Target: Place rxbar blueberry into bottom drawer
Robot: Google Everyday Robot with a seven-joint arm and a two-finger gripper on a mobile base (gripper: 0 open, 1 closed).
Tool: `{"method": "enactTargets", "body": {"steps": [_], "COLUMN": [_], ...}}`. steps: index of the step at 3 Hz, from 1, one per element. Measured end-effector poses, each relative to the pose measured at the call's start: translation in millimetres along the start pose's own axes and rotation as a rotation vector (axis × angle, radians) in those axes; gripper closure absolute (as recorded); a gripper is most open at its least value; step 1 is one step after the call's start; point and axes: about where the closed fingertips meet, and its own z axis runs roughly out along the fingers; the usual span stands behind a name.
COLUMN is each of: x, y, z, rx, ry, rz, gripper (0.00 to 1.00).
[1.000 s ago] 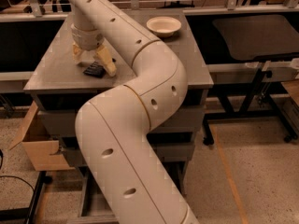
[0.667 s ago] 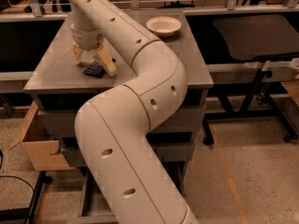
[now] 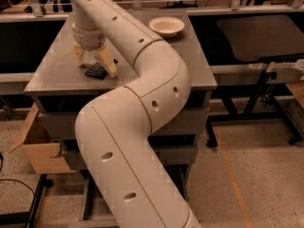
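The rxbar blueberry [image 3: 95, 71], a small flat dark bar, lies on the grey cabinet top [image 3: 57, 65] near its front left. My gripper [image 3: 93, 63] points down right over it, with its pale fingers [image 3: 108, 64] spread to either side of the bar, open and not closed on it. The cabinet's bottom drawer is pulled open. My arm crosses only the middle of the drawer fronts, and the bottom drawer shows on both sides of it.
A cream bowl [image 3: 166, 26] stands at the back right of the cabinet top. An open cardboard box [image 3: 35, 146] sits on the floor to the left. A dark table with black legs [image 3: 259, 37] stands to the right. A rail runs behind.
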Motion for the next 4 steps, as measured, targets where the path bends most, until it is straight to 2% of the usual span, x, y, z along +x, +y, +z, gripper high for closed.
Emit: {"method": "enactTargets", "body": {"steps": [1, 4], "x": [-0.2, -0.2], "y": [0.1, 1.3], "z": [-1.3, -5.0], "rx": [0.000, 0.000], "ry": [0.000, 0.002], "rz": [0.000, 0.004], "gripper": [0.43, 0.47]}}
